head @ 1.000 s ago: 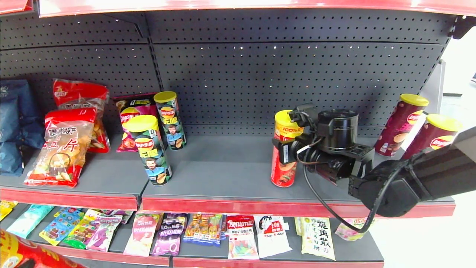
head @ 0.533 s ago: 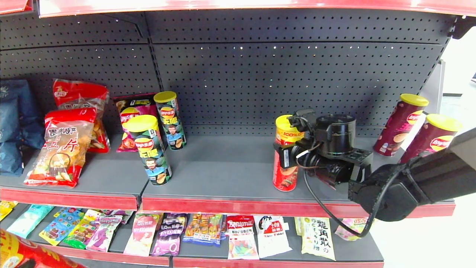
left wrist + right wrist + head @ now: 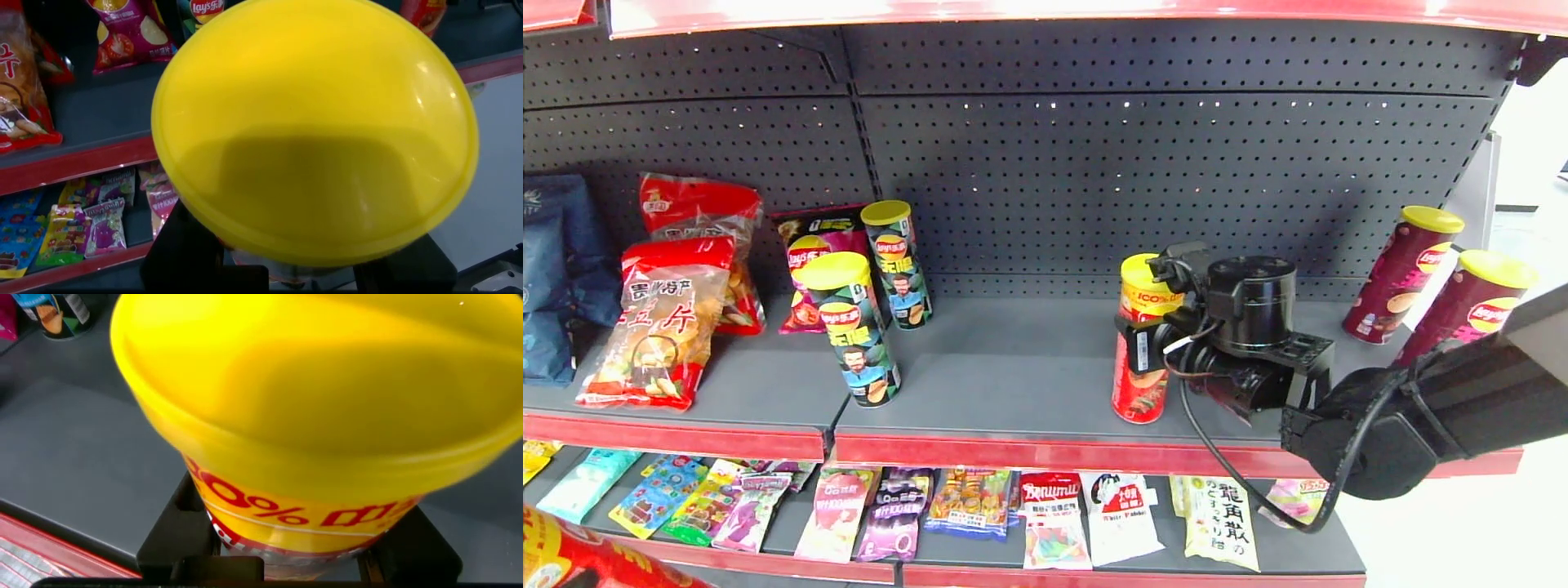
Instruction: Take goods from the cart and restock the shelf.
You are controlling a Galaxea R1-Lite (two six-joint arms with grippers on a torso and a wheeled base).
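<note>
A red chip can (image 3: pixel 1139 392) with a yellow lid stands on the middle shelf board (image 3: pixel 1013 367), near its front edge and leaning slightly. My right gripper (image 3: pixel 1147 347) is shut around its middle, reaching in from the right. The right wrist view looks down the same can (image 3: pixel 327 416), with the right gripper (image 3: pixel 294 555) clamped on its sides. In the left wrist view, a second can's yellow lid (image 3: pixel 315 122) sits just above my left gripper (image 3: pixel 294 273), which is shut on that can. Its red body (image 3: pixel 564 563) peeks in at the head view's lower left corner.
Two green cans (image 3: pixel 854 327) stand left of the bare stretch of shelf board. Two maroon cans (image 3: pixel 1405 273) lean at the far right. Snack bags (image 3: pixel 662 322) fill the left end. Small packets (image 3: pixel 1045 514) line the lower shelf. A pegboard wall (image 3: pixel 1094 163) backs the shelf.
My right gripper has brought the red can lower and slightly left, toward the shelf's front edge. Nothing else on the shelf has moved.
</note>
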